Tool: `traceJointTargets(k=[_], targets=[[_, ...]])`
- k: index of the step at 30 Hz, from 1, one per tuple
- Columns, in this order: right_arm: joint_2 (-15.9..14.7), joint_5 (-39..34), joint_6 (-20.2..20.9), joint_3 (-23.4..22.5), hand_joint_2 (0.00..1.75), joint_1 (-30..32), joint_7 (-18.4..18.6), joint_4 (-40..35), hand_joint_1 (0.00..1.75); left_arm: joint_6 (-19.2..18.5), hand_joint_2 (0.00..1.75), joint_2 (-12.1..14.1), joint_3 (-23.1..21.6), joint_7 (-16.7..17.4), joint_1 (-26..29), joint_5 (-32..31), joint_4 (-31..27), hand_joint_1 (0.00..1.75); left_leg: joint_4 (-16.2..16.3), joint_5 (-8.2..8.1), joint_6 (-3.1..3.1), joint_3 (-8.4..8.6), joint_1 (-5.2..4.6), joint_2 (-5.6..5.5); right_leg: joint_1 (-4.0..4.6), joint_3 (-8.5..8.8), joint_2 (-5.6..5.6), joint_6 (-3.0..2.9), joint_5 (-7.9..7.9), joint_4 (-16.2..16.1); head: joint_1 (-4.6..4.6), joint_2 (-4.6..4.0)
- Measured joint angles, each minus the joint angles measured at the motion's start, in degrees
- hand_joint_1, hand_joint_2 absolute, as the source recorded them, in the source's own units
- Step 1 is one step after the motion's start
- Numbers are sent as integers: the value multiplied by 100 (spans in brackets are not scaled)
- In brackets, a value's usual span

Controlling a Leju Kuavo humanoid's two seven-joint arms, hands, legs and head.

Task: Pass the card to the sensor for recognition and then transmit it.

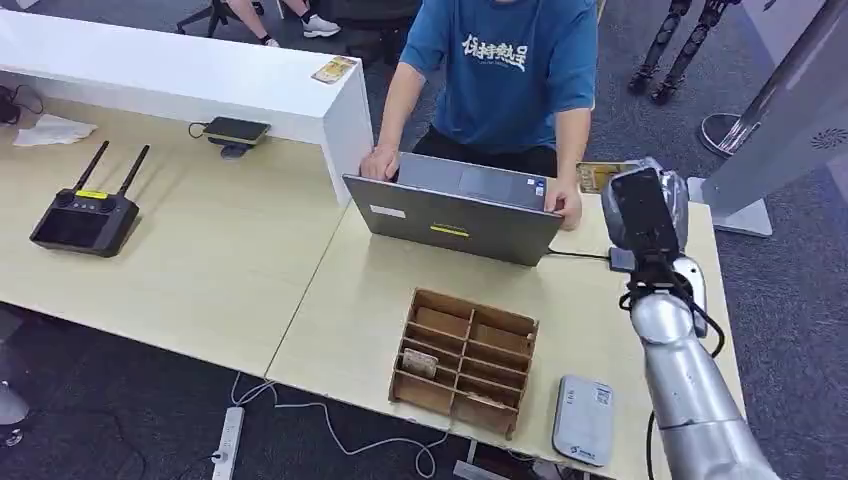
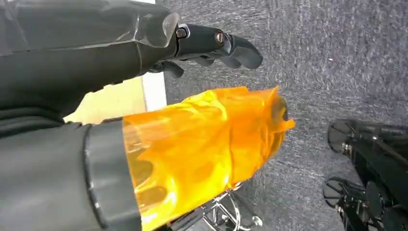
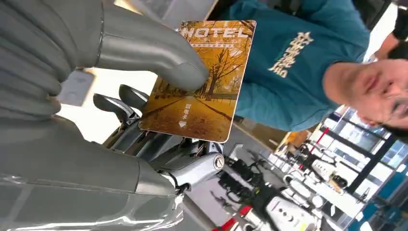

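Card: a hotel key card (image 3: pixel 202 82) printed with a yellow autumn tree avenue, the word "HOTEL" along one short edge and a small arrow with characters near the other. It is held in the air past the far right corner of the table (image 1: pixel 240 270), in front of the person (image 1: pixel 505 75).
Card in the head view: a yellow strip (image 1: pixel 603 175) shows just left of the raised right hand, close to the person's hand on the laptop.
Card direction: flat face to the right wrist camera. Its long axis runs from the fingers up to the lettered edge, which points away from the hand, towards the person's chest.
Right hand: the right hand (image 3: pixel 144 96) pinches the card; the thick grey thumb presses on the printed face and the darker fingers (image 3: pixel 115 103) lie behind it.
Left hand: the left hand (image 2: pixel 202 110) hangs over grey carpet beside the table edge, its thumb wrapped in orange film. Its dark fingers (image 2: pixel 226 45) are slightly curled, apart from the thumb, and hold nothing.
Sensor: a grey-white flat reader (image 1: pixel 583 420) lies at the near right edge of the table.
Card box: a brown box of compartments (image 1: pixel 465 360) sits just left of the reader.
Laptop: a grey laptop (image 1: pixel 455 215) stands open at the far edge, with the person's hands on it.
Remote: a black controller with two antennas (image 1: pixel 85 215) lies at the left side of the table.
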Motion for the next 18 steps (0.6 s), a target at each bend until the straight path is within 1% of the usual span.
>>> traceJointTargets(k=[3,8,11,15,18], targets=[[-164,-77,-50,-57,175,394,-73,-304,175,0,0,-127,0,37,22,65,-194,0,0,-6,4,-1,-1,17,-1,-6,13,1,1,0,-2,0],[-328,-248,-190,-199,175,998,-184,-788,175,66,0,-221,2,52,27,192,-343,0,0,-6,4,1,1,13,1,-7,8,2,0,-1,-2,0],[-387,-298,-215,-279,175,1518,-295,-1139,175,136,0,-232,2,59,36,277,-343,0,-1,-6,4,-3,1,10,2,-7,6,2,-1,0,-2,0],[-435,-296,-217,-363,175,1901,-339,-1398,175,164,0,-232,2,61,37,319,-343,0,-1,-6,4,-2,1,16,1,-8,10,2,-1,0,-4,0],[-437,-219,-138,-431,175,2269,-379,-1666,175,205,0,-234,2,70,40,421,-343,0,-1,-6,5,-3,0,9,1,-4,3,6,-3,-1,-2,0]])
